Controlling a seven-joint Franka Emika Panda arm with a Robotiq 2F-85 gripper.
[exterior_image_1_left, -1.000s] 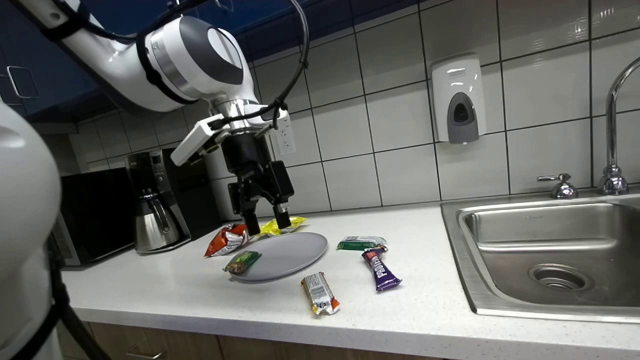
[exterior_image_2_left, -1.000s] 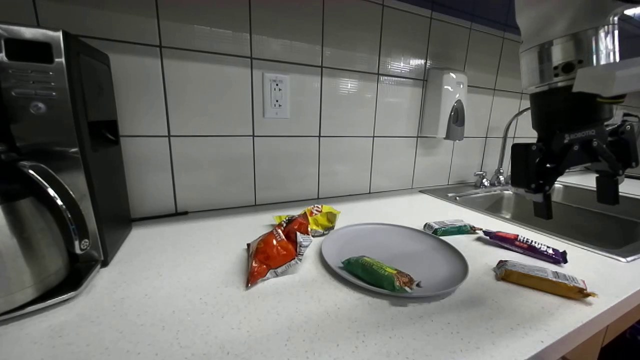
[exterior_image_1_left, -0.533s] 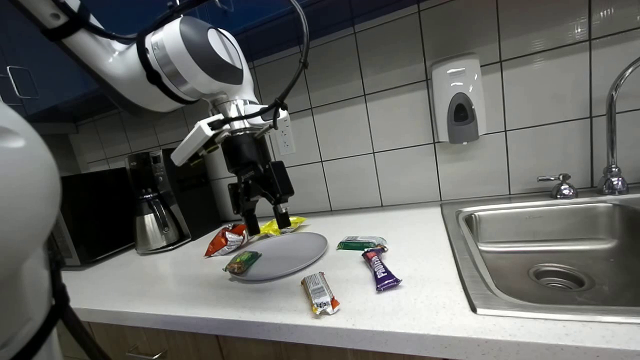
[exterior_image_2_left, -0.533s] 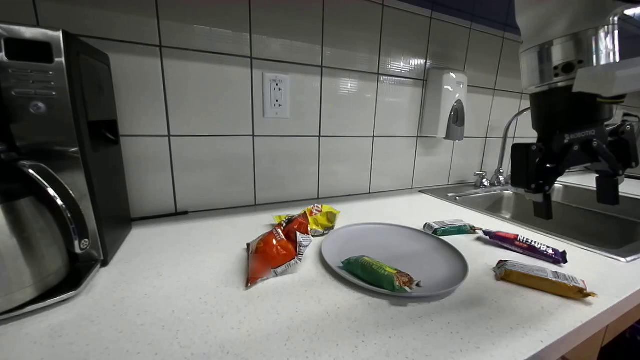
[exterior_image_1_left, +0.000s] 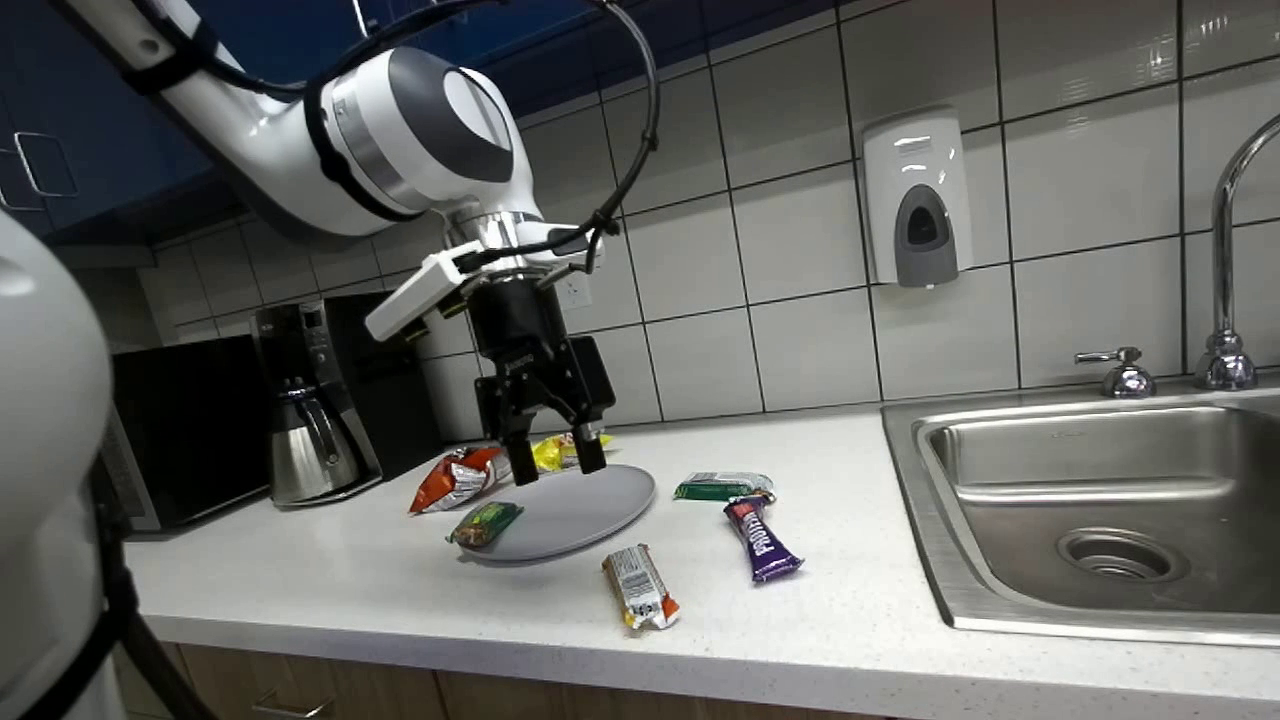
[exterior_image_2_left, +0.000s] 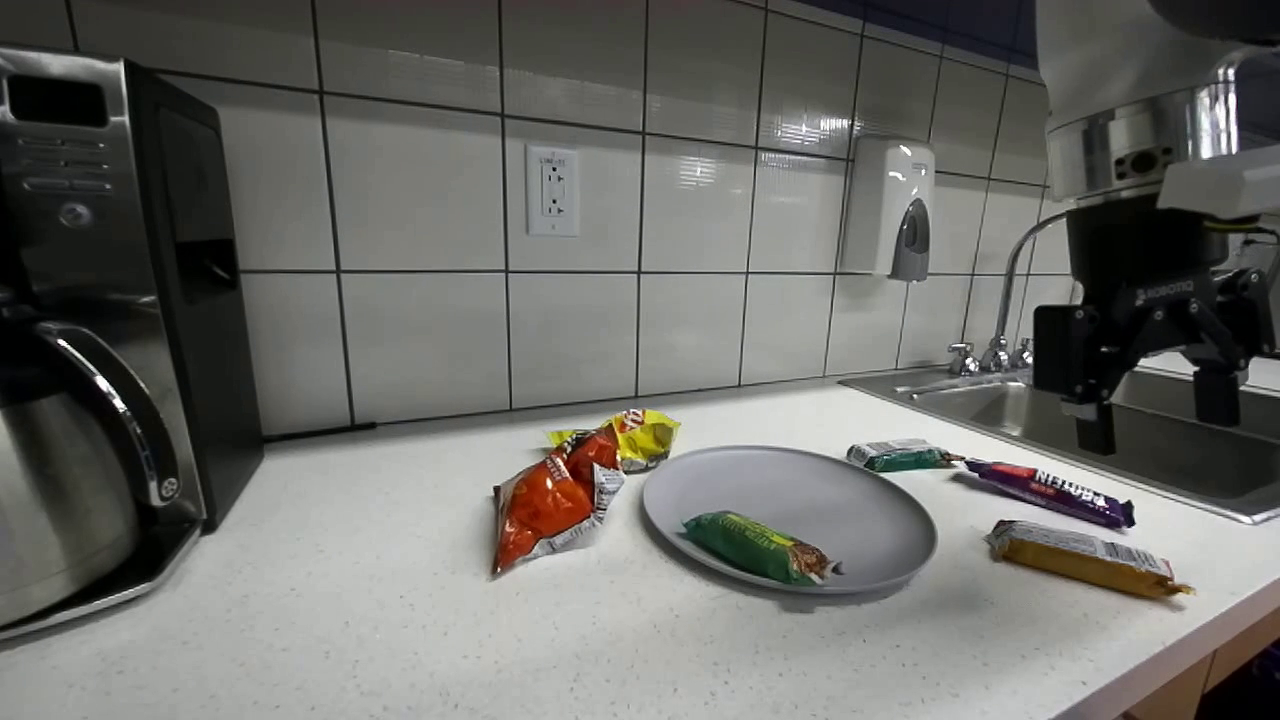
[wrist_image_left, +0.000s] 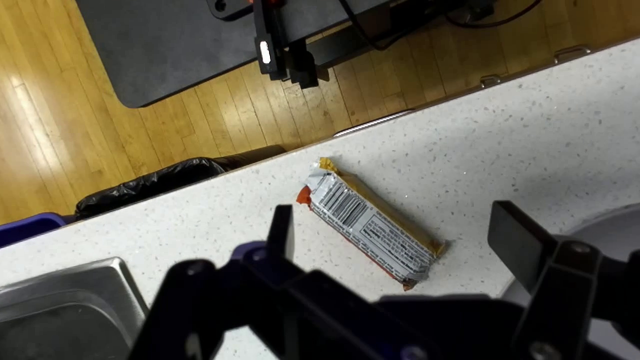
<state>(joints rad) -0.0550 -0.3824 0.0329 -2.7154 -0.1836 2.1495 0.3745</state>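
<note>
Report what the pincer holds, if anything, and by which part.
Nothing is held: the pincer is open; the gold-wrapped snack bar lies below, untouched.

White, rounded Franka Panda arm (exterior_image_1_left: 275, 150) with a dark grey joint cap (exterior_image_1_left: 430, 110), a silver band (exterior_image_1_left: 370, 150) and black straps (exterior_image_1_left: 172, 68); a black cable (exterior_image_1_left: 651, 90) curves alongside. The jaws are black, angular and jointed, with round screws (wrist_image_left: 580, 246) and pale lettering (exterior_image_2_left: 1165, 292) reading ROBOTIQ.

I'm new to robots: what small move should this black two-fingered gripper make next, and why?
I'd perhaps twist the black two-fingered gripper slightly: it hangs open, holding nothing, and in the wrist view the oblong gold-and-white wrapped bar appears slanted between its fingers. Squaring up might help it grip across the narrow width.
</note>
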